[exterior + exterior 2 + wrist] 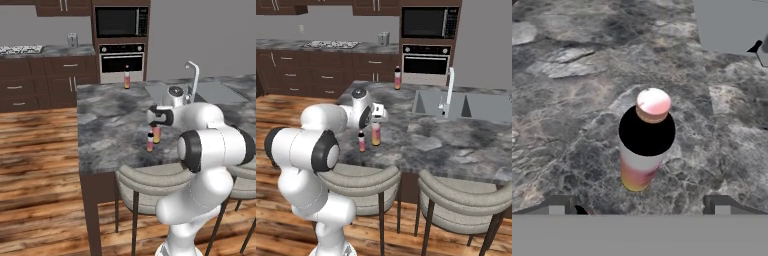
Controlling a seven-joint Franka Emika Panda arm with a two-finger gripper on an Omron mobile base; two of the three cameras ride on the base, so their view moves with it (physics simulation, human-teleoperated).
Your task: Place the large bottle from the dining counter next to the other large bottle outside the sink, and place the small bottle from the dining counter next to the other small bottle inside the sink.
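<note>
Claw (639, 210) is wide and empty, one finger tip on each side of the large bottle (646, 142) in the hand view. It looks down on the cap, so the bottle stands upright and centred between the jaws, with no contact yet. My read: this is pre-grasp alignment from above, the opening kept at full so the fingers clear the bottle's body on descent.

The large bottle sits near the stool-side edge of the dining bench (110, 125), pale at the top fading to pink and yellow at the base. Just beside it, slightly nearer the edge, stands the small bottle from the dining counter (150, 141), about half as tall, with a dark neck. The two are close but I can't tell whether they touch, so a wide claw coming down could clip the small one. Worth watching.

Further across the bench is the sink (456, 106), two grey basins with the arched faucet (449, 90) at the divider. I can't make out the other small bottle in the basins.

At the far edge stands the other large bottle (397, 77), upright, outside the sink and left of it in the right base view. That marks the drop spot for the first bottle, and there is open bench around it.
</note>
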